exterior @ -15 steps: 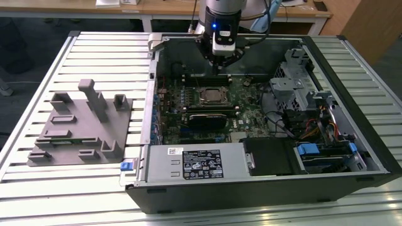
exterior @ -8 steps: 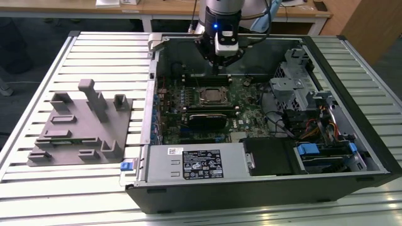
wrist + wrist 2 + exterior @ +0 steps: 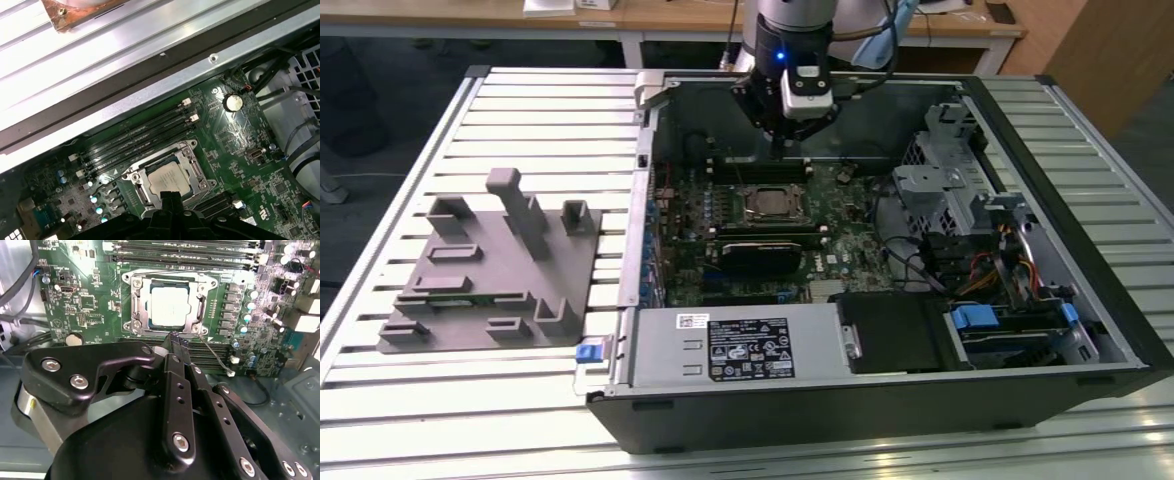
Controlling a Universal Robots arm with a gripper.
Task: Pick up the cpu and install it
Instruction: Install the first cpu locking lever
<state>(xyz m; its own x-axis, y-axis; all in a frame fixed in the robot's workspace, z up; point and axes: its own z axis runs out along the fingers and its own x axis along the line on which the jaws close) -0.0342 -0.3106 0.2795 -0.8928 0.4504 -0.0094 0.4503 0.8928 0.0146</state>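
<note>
The cpu (image 3: pixel 169 305) is a pale silvery square lying flat inside the dark metal-framed socket (image 3: pixel 136 307) on the green motherboard (image 3: pixel 87 302). It also appears in the first wrist view, cpu (image 3: pixel 169 179) in socket (image 3: pixel 192 165), and in the exterior view, cpu (image 3: pixel 770 203). My gripper (image 3: pixel 175 337) hangs above the socket's edge, its black fingers pressed together with nothing between them. In the exterior view the gripper (image 3: pixel 782 152) sits inside the open computer case, a little behind the socket. The gripper (image 3: pixel 170 196) is apart from the cpu.
The open black computer case (image 3: pixel 881 400) lies on a slatted table. A grey fixture (image 3: pixel 494 265) stands at the exterior view's left. Memory slots (image 3: pixel 135 137), cables (image 3: pixel 15 315), a drive cage (image 3: pixel 947 185) and a labelled power supply (image 3: pixel 740 345) surround the socket.
</note>
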